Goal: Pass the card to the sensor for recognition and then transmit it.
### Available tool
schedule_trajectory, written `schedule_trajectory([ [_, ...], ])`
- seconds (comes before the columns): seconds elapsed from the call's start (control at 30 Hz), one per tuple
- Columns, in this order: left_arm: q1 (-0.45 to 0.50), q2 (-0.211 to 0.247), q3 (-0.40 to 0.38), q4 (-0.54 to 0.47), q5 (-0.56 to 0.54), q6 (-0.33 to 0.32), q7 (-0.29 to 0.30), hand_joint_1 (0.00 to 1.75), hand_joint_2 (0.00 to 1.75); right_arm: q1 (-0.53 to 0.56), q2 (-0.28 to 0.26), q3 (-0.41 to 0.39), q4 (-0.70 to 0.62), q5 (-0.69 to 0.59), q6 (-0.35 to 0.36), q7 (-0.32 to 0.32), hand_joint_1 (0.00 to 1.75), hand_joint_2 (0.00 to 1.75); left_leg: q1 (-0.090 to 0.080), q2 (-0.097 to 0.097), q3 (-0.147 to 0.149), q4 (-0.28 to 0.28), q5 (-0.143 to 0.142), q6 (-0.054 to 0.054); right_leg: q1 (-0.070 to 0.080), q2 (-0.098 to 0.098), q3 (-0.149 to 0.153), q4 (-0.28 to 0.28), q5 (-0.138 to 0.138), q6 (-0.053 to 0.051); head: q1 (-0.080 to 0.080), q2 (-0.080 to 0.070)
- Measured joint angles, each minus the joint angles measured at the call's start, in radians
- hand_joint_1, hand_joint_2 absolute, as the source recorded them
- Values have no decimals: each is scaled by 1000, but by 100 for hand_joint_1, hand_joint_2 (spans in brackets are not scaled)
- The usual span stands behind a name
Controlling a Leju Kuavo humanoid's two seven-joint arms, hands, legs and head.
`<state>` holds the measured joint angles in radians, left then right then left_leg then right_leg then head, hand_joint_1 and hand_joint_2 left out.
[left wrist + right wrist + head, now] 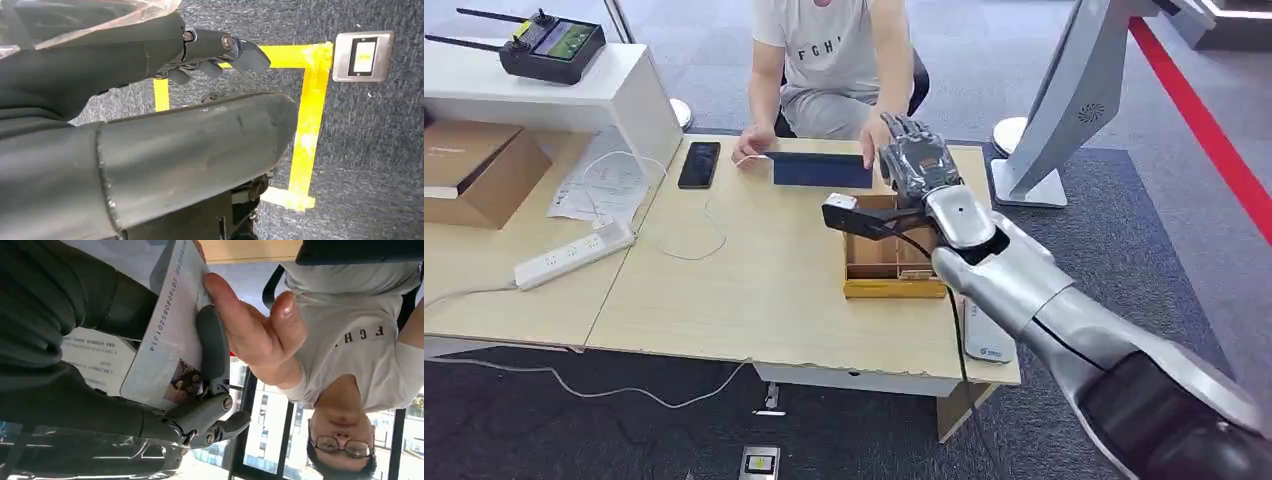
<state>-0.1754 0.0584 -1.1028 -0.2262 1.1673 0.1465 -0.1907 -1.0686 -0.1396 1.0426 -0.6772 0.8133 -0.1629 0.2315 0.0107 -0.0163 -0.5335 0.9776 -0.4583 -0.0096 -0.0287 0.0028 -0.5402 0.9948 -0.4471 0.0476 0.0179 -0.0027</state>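
Observation:
In the right wrist view a pale printed card (167, 327) with a small photo lies in my right hand (150, 405); a grey finger (212, 347) presses across its face. A person's hand (250, 330) touches the card's far edge. From the head view, my right hand (914, 160) is raised over the table's far side, right beside the person's hand (877, 133). The dark blue sensor stands on the table just left of it. My left hand (150, 55) hangs over the floor, holding nothing, its fingers (245, 52) loosely apart.
A wooden compartment box (886, 255) sits under my right forearm. A black phone (699, 165), a cable and a power strip (574, 255) lie to the left. A white device (989, 338) rests at the table's right edge. The person sits across the table (754, 290).

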Motion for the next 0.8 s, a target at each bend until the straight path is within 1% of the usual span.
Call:
schedule_trajectory([
  [0.23, 5, 3, 0, 0, -3, -3, 6, 0, 0, -4, 13, -11, 55, 11, -10, -6, 175, 175, 0, 0, 0, 0, 0, 0, 0, 0, 0, 0, 0, 0, 0, 0],
  [0.27, 5, 4, 0, 0, -3, -3, 6, 0, 0, -4, 15, -13, 63, 13, -10, -6, 51, 175, 0, 0, 0, 0, 0, 0, 0, 0, 0, 0, 0, 0, 0, 0],
  [0.3, 5, 4, 0, 0, -3, -3, 6, 0, 0, -3, 15, -14, 65, 14, -10, -6, 0, 175, 0, 0, 0, 0, 0, 0, 0, 0, 0, 0, 0, 0, 0, 0],
  [0.33, 6, 5, 0, 0, -1, -3, 6, 0, 0, -3, 15, -16, 68, 15, -10, -6, 0, 0, 0, 0, 0, 0, 0, 0, 0, 0, 0, 0, 0, 0, 0, 0],
  [0.53, 15, 8, 0, 0, 10, -3, 20, 0, 0, -1, 16, -19, 87, 68, -3, -29, 0, 0, 0, 0, 0, 0, 0, 0, 0, 0, 0, 0, 0, 0, 0, 0],
  [0.67, 24, 13, 0, 2, 13, -2, 24, 0, 0, 0, 21, -19, 95, 90, 0, -29, 0, 0, 0, 0, 0, 0, 0, 0, 0, 0, 0, 0, 0, 0, 0, 0],
  [0.73, 28, 14, 0, 2, 15, 0, 24, 0, 0, 3, 21, -19, 97, 107, -20, -29, 0, 0, 0, 0, 0, 0, 0, 0, 0, 0, 0, 0, 0, 0, 0, 0],
  [0.8, 33, 15, 0, 3, 17, 0, 19, 0, 0, 6, 21, -24, 100, 126, -70, -29, 0, 0, 0, 0, 0, 0, 0, 0, 0, 0, 0, 0, 0, 0, 0, 0],
])
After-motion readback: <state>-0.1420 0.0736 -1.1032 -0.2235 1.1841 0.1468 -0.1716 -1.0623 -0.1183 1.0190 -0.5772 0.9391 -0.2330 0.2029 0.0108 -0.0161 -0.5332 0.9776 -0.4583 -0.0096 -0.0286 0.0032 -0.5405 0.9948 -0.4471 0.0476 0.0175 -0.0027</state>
